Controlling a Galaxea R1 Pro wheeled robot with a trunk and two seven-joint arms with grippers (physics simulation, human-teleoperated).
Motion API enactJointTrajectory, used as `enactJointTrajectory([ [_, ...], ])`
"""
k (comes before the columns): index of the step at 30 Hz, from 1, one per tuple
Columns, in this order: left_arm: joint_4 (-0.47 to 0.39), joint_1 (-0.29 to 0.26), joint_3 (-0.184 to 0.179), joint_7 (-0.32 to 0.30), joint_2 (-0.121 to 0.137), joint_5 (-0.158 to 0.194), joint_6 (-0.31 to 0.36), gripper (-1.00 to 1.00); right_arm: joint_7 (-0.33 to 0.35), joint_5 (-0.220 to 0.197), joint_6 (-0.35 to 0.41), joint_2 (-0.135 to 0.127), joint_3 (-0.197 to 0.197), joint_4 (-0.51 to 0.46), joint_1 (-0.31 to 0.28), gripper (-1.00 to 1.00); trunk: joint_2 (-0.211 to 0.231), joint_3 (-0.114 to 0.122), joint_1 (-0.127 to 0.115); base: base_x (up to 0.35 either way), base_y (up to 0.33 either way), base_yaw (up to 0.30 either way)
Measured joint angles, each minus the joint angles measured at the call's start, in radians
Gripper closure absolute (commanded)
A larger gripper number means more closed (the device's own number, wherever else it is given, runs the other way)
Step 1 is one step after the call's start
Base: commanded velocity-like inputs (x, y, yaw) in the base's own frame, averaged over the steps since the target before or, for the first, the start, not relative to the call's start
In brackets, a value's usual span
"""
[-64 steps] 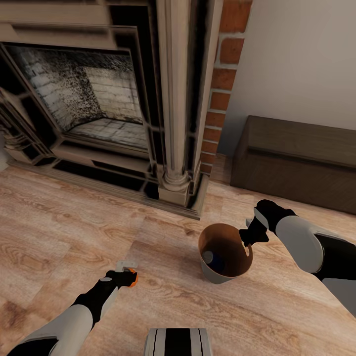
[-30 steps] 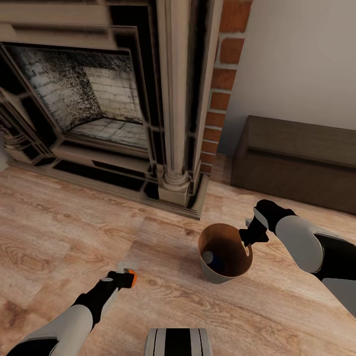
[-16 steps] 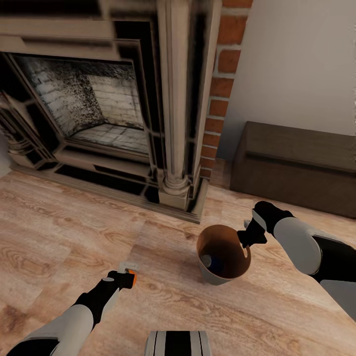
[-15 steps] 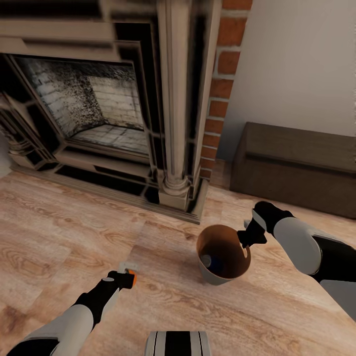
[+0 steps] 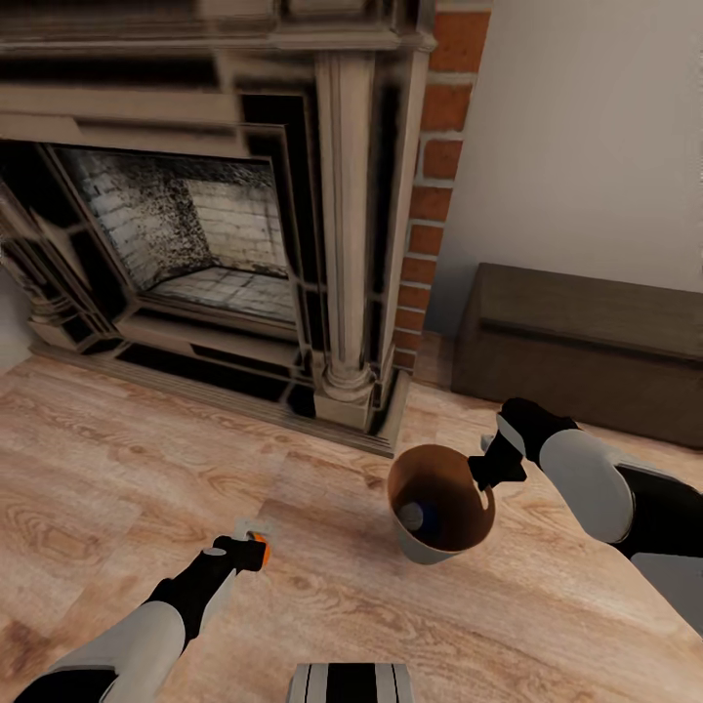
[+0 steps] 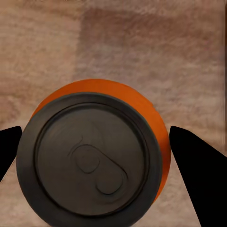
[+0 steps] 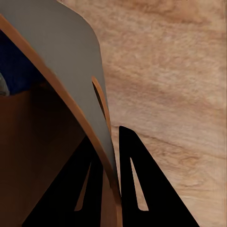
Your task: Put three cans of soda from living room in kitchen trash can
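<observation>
Fireplace (image 5: 225, 225) taken as reference. Trash can (image 5: 436, 500) hangs tilted over the wood floor (image 5: 98, 459) in front of the fireplace's right column, right gripper (image 5: 485, 472) pinched on its rim beside the slot handle (image 7: 101, 101). Dark blue can (image 5: 412, 515) lies inside. Left gripper (image 5: 252, 552), further from the hearth, clamps an orange can (image 6: 99, 158).

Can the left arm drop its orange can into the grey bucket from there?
Probably not yet. The left gripper holds the orange soda can off to one side of the grey tapered bucket, with bare floor between.
</observation>
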Motion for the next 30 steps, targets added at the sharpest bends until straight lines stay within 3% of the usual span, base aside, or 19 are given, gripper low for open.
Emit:
enactJointTrajectory([
  [8,0.000,0.000,0.004,-0.063,0.005,0.005,0.047,1.00,0.001,0.002,0.000,0.005,0.000,0.000,0.004,1.00,0.056,0.025,-0.031,0.000,0.000,0.000],
  [10,-0.007,-0.001,0.008,-0.095,0.007,0.012,0.097,1.00,0.002,0.003,0.000,0.005,0.002,0.000,0.006,1.00,0.070,0.031,-0.038,0.000,0.000,0.000],
  [14,-0.012,-0.003,0.010,-0.112,0.010,0.015,0.132,1.00,0.002,0.005,0.000,0.006,0.004,0.001,0.006,1.00,0.098,0.044,-0.054,0.000,0.000,0.000],
  [18,-0.014,-0.013,0.012,-0.167,0.064,0.017,0.177,1.00,0.003,0.002,0.000,0.006,0.001,0.002,0.008,1.00,0.126,0.056,-0.069,0.000,0.000,0.000],
  [22,-0.017,-0.029,0.014,-0.308,0.139,0.019,0.199,1.00,0.008,-0.001,0.000,0.005,0.001,0.001,0.016,1.00,0.154,0.069,-0.084,0.000,0.000,0.000],
  [25,-0.035,-0.063,0.016,-0.354,0.159,0.022,0.238,1.00,0.011,0.006,0.000,0.006,0.007,0.002,0.026,1.00,0.175,0.078,-0.096,0.000,0.000,0.000],
  [30,-0.201,-0.090,0.014,-0.534,0.185,0.024,0.369,1.00,0.015,0.006,0.000,0.021,0.035,0.005,0.044,1.00,0.210,0.094,-0.115,0.000,0.000,0.000],
])
